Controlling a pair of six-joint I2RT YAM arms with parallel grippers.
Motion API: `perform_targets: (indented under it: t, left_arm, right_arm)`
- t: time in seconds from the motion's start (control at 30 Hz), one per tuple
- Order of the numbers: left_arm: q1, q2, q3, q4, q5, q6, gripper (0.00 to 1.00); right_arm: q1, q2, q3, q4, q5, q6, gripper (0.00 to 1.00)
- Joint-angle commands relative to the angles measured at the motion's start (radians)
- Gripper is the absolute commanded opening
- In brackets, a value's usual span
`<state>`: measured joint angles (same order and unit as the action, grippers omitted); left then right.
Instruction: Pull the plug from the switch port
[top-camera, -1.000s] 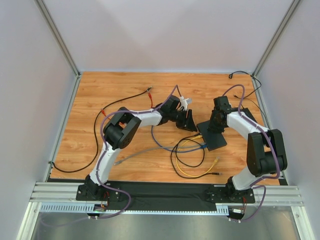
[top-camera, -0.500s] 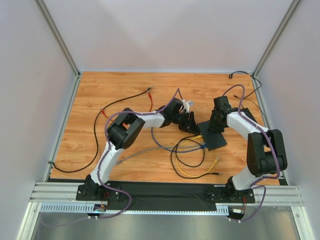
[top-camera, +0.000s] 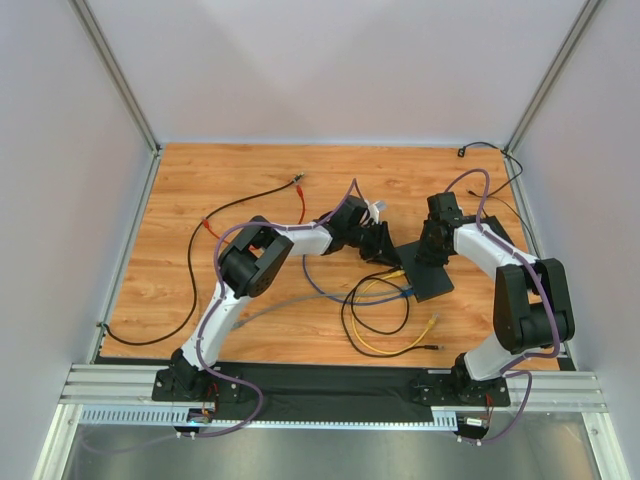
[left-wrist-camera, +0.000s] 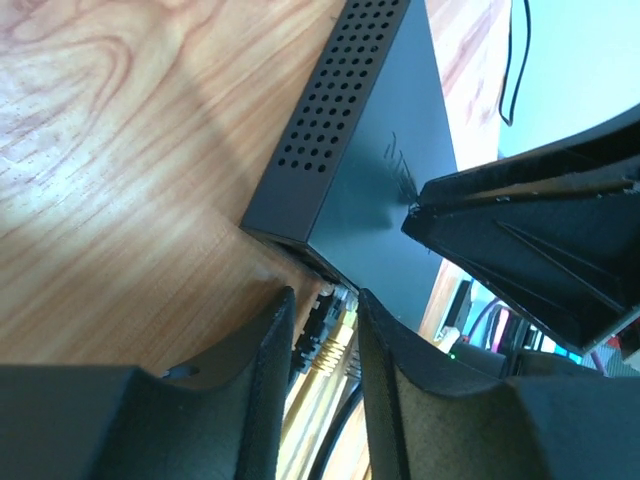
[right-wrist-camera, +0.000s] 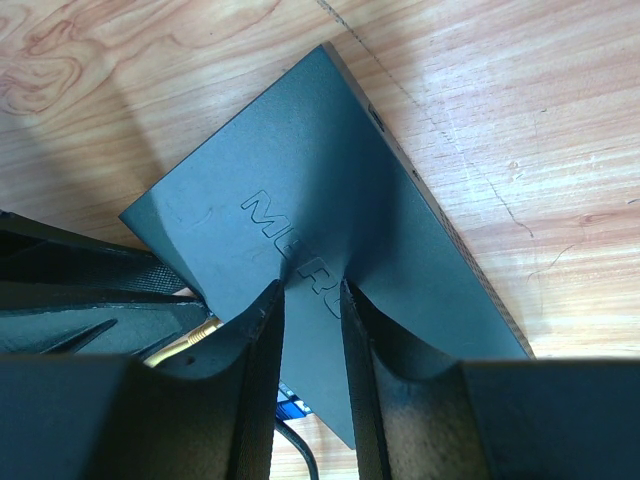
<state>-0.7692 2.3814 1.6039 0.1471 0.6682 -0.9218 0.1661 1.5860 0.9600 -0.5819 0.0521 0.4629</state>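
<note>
My 2 left fingers (left-wrist-camera: 272, 350) stand a narrow gap apart on either side of the yellow plug (left-wrist-camera: 335, 350) and a black connector beside it, so my left gripper (left-wrist-camera: 325, 300) brackets them. I cannot tell whether the pads are actually pressing on the plug or only flanking it. The plug's nose meets the switch port (left-wrist-camera: 318, 268) on the low left edge of the flat black rectangular box (left-wrist-camera: 370, 170), right at the corner where the box's perforated side wall begins. How deep it sits I cannot make out. On the other side, my right gripper (right-wrist-camera: 310, 285) has its 2 fingertips resting down on the box's smooth top face, across the raised lettering. The jaws are slightly parted with nothing between them. The box lies flat on the wooden table (left-wrist-camera: 120, 150), towards the right of the middle, between my 2 arms. From its left edge a yellow cable (top-camera: 385, 345) loops towards my bases with a blue cable (top-camera: 320, 290) beside it, and a long black cable (top-camera: 190, 270) curves well apart on the left.
</note>
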Motion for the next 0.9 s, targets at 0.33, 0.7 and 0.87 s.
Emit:
perform_targets:
  t: [0.33,0.7,0.87]
  left_arm:
    - [-0.025,0.027,0.014,-0.038,-0.022,0.014,0.43]
    - [-0.025,0.056,0.014,-0.021,0.024,0.054,0.35]
    - [-0.027,0.067,0.016,0.002,0.036,0.025,0.26]
  right_arm:
    - [0.003,0.048,-0.052,-0.029,0.020,-0.004,0.31]
    - [0.004,0.045,-0.047,-0.033,0.025,-0.006,0.31]
    - [0.004,0.043,-0.046,-0.038,0.026,-0.004,0.31]
